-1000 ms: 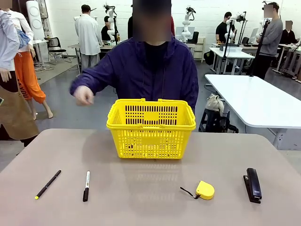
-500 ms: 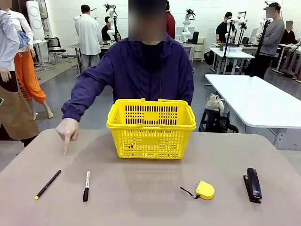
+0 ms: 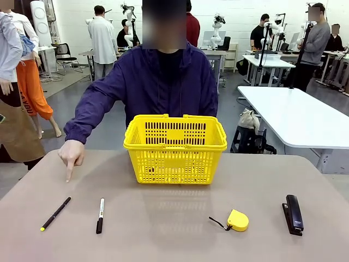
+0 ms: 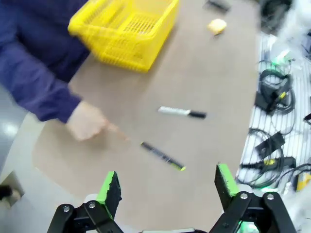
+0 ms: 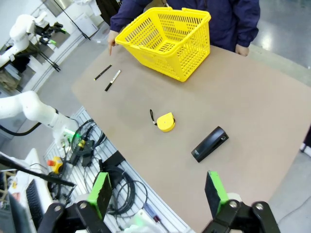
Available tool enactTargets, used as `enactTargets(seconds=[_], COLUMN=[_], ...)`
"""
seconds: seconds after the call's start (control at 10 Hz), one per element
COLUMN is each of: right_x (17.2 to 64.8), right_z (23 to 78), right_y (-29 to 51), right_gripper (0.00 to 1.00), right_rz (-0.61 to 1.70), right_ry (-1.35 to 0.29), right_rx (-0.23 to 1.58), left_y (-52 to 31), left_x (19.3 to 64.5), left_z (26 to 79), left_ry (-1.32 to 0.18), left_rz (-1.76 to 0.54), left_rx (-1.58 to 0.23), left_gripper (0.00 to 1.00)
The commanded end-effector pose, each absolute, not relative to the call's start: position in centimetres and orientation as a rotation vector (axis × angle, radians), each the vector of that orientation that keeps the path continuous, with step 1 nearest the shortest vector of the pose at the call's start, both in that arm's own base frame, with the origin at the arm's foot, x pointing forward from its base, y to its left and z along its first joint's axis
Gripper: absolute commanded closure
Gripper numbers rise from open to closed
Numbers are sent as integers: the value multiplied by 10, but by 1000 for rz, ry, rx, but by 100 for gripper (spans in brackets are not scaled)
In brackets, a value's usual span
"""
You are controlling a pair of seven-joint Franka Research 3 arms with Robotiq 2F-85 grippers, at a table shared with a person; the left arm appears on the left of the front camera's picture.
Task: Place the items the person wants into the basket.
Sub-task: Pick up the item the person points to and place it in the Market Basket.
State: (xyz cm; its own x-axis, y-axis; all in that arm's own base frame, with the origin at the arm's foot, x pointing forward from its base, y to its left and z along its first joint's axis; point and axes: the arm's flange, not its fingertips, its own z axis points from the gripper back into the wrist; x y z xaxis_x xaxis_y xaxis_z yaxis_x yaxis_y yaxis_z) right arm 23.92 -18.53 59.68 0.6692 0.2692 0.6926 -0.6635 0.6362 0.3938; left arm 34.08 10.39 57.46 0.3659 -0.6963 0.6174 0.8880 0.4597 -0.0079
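The person (image 3: 163, 82) in a dark jacket stands behind the yellow basket (image 3: 175, 148) and points a finger of one hand (image 3: 71, 155) down at the table, just beyond the thin black pen with a yellow tip (image 3: 55, 213). The same pen (image 4: 162, 156) lies close to the pointing hand (image 4: 86, 120) in the left wrist view. The yellow tape measure (image 3: 237, 220) rests at front right. My left gripper (image 4: 167, 191) is open, high up and short of the pen. My right gripper (image 5: 158, 196) is open above the table's near edge, far from the tape measure (image 5: 165, 121).
A black marker with a white band (image 3: 100, 215) lies right of the pen. A black stapler (image 3: 293, 214) sits at the far right. Cables and gear (image 5: 97, 160) lie off the table's near edge. The basket (image 5: 167, 41) looks empty.
The person's hand came down from chest height to the table and now points near the pen, shifting slightly left. Nothing on the table moved.
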Motion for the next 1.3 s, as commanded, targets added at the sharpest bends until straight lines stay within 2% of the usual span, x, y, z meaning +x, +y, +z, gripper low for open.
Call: enactTargets(seconds=[0.0,0.1,0.2,0.6,0.9,1.1,1.2], right_x=[240,240,240,240,240,240,240], right_z=[597,597,597,597,597,597,597], right_y=[-185,-185,-185,-185,-185,-185,-185], right_gripper=[0,0,0,0,0,0,0], right_rz=[592,592,592,592,592,592,592], right_ry=[-659,-659,-659,-659,-659,-659,-659], right_rx=[714,714,714,714,714,714,714], left_y=[50,22,3,-35,-46,-43,-43], left_x=[346,346,351,363,370,374,372], left_z=[566,558,552,494,445,435,444], left_ry=[-369,-273,-228,-185,-223,-185,-184], left_rz=[-919,-888,-862,-719,-687,-691,-707], left_rx=[40,198,196,33,7,-26,15], left_gripper=[0,0,0,0,0,0,0])
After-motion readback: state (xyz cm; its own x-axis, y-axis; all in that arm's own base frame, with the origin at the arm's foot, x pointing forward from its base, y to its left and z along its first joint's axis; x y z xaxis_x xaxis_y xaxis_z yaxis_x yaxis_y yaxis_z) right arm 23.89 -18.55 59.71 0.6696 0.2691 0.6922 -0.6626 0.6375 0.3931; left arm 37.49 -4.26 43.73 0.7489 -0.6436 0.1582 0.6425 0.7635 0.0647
